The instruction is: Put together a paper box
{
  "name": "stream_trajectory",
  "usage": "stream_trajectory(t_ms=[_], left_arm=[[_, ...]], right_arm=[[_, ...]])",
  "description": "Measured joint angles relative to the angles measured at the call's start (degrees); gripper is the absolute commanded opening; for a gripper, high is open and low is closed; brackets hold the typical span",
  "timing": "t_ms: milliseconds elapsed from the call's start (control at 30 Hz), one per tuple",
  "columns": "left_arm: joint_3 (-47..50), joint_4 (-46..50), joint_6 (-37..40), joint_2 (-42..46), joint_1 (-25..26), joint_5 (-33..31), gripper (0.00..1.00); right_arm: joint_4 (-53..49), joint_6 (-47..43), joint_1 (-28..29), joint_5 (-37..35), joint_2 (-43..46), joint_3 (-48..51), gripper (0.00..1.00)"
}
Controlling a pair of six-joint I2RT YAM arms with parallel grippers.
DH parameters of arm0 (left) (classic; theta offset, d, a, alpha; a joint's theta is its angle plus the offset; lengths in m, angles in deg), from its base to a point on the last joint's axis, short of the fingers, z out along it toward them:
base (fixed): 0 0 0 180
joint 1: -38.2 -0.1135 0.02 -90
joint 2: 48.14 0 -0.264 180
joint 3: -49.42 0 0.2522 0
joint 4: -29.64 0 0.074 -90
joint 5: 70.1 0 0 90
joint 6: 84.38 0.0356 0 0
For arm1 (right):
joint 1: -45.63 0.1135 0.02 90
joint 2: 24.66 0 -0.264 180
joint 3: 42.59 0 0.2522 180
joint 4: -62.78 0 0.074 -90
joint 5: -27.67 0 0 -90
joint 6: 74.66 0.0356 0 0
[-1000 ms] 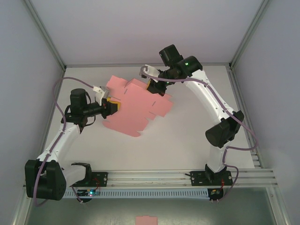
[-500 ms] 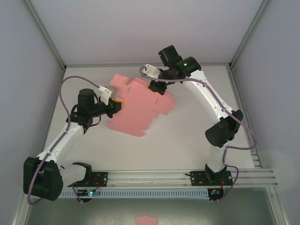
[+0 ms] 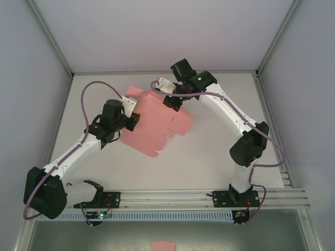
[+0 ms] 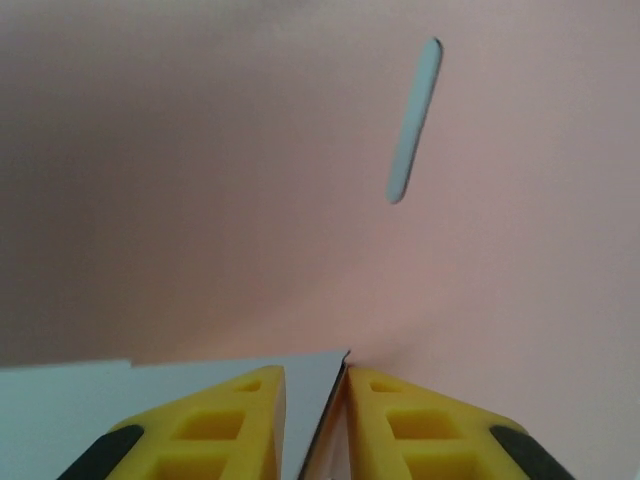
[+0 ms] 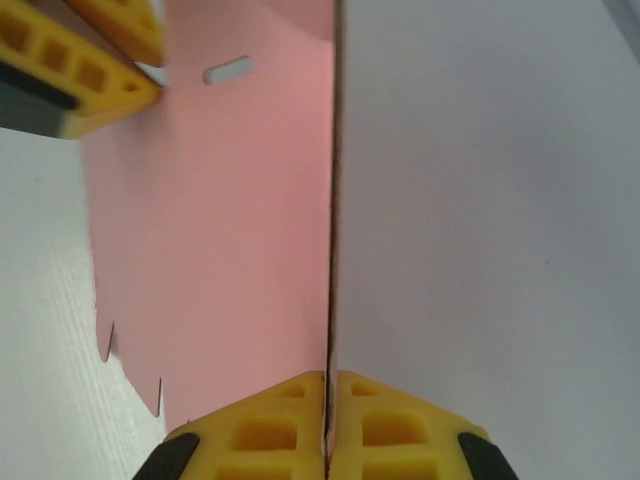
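Note:
The paper box [image 3: 154, 119] is a flat pink cut-out sheet with several flaps, held tilted above the white table [image 3: 220, 172]. My right gripper [image 3: 172, 102] is shut on its far edge. In the right wrist view the card [image 5: 240, 220] runs edge-on between the closed yellow fingers of the right gripper [image 5: 328, 378]. My left gripper [image 3: 133, 121] is at the sheet's left edge. In the left wrist view its jaws [image 4: 315, 370] stand a little apart. A corner of the card [image 4: 300, 180] lies against the right finger [image 4: 420, 420], with a gap to the left one.
A narrow slot [image 4: 413, 120] is cut in the sheet, and the same slot [image 5: 228, 70] shows beside the left gripper's fingers [image 5: 100, 55]. A small pink scrap [image 3: 164, 244] lies below the front rail [image 3: 172, 197]. Grey walls close in both sides.
The left arm has reached forward and right along the sheet's left edge. The right gripper has come down slightly with the sheet, which otherwise lies about where it was.

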Motion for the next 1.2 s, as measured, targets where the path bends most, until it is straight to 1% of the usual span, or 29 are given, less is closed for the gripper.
stream_trajectory(t_ms=[233,333,433,567,633,733,767,867,900,1000,1100,1200], left_arm=[[-1.92,0.02,-0.59,-3.28,4.15,-7.13,0.21],[-1.97,-1.07,-0.92,-4.61,7.15,-11.74,0.21],[-1.92,-2.69,-1.40,-6.29,10.29,-17.88,0.23],[-1.68,-5.40,-4.26,-8.90,13.94,-25.20,0.23],[-1.42,-7.10,-6.69,-10.25,15.50,-27.26,0.25],[-1.01,-8.74,-9.97,-12.09,16.57,-28.20,0.26],[-1.01,-9.09,-10.91,-12.66,16.81,-28.41,0.29],[-1.01,-9.86,-13.75,-13.99,17.38,-28.37,0.44],[-1.01,-10.01,-14.58,-14.16,17.51,-28.20,0.48],[-1.01,-10.01,-16.59,-13.88,17.66,-27.82,0.49],[-0.94,-9.49,-18.64,-12.52,17.90,-27.17,0.49],[-0.26,-8.13,-21.14,-9.57,18.51,-26.10,0.57]], right_arm=[[1.20,2.84,0.94,-2.29,2.86,3.23,0.00],[1.86,4.66,1.90,-5.88,3.80,4.48,0.00],[2.56,6.84,3.02,-9.51,4.48,5.60,0.00],[3.76,9.62,3.76,-13.88,4.68,7.02,0.00],[4.39,10.58,4.50,-16.59,4.68,7.87,0.00],[4.87,10.82,5.64,-20.57,4.74,9.16,0.00],[5.05,10.80,5.95,-21.84,4.74,9.64,0.00],[5.25,10.51,6.19,-24.92,4.74,10.73,0.00],[5.29,10.25,6.23,-25.64,4.74,10.95,0.00],[6.16,8.59,6.32,-27.56,4.74,11.45,0.00],[7.85,6.99,6.32,-28.04,4.74,11.74,0.00],[9.62,5.81,6.43,-27.21,4.76,11.80,0.00]])
